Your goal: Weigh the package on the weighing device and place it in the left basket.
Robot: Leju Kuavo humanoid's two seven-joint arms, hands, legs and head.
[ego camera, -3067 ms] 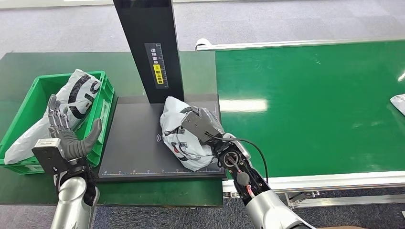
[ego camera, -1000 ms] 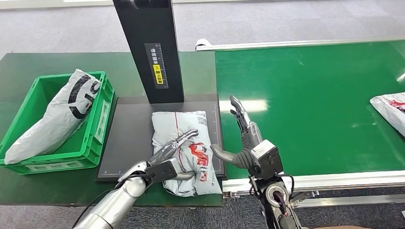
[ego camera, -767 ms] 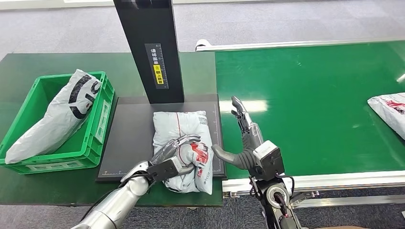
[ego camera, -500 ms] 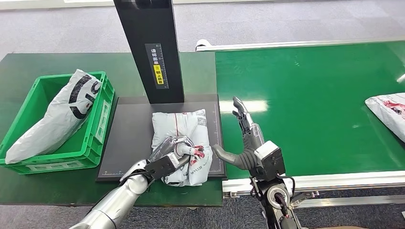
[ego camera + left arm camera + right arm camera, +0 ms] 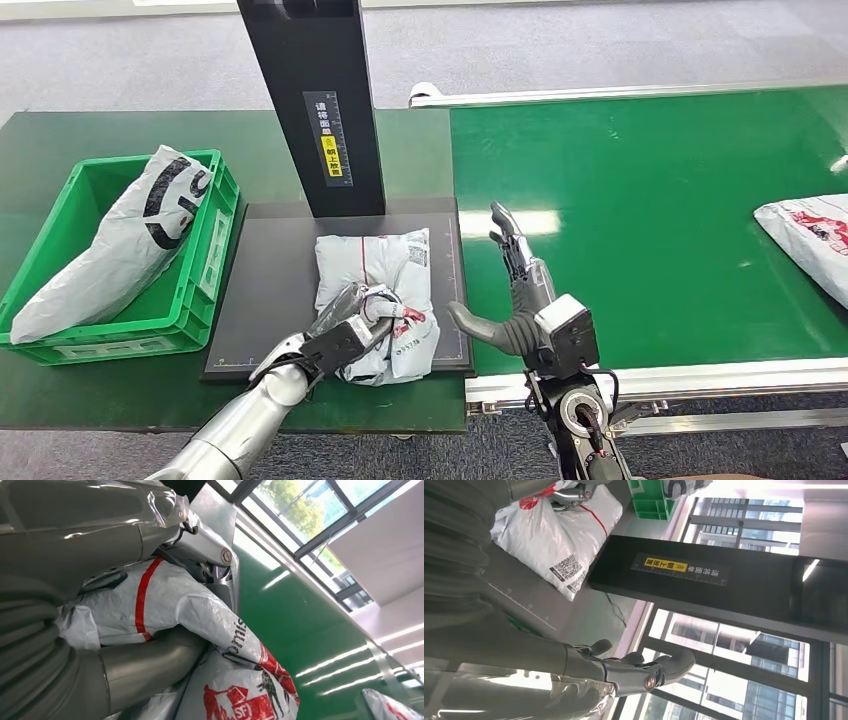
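Observation:
A white plastic package point(image 5: 375, 290) with red print lies on the dark weighing plate point(image 5: 270, 300) below the black post point(image 5: 315, 100). My left hand point(image 5: 355, 325) grips its near end, fingers curled into the bunched plastic; the left wrist view has the package point(image 5: 200, 625) pressed between thumb and fingers point(image 5: 205, 545). My right hand point(image 5: 520, 290) stands open and upright just right of the plate, apart from the package point(image 5: 559, 535); its spread fingers point(image 5: 644, 672) hold nothing. The green left basket point(image 5: 205, 275) sits left of the plate.
Inside the basket lies another white bag with black print point(image 5: 130, 240). The green conveyor belt point(image 5: 650, 220) runs to the right, carrying a further white and red package point(image 5: 810, 235) at its far right edge. A white rail point(image 5: 700, 375) borders the belt's near side.
My left hand has closed on the package's near end and bunched it up, pulling it slightly left. The package on the belt has moved leftward. The right hand has stayed open.

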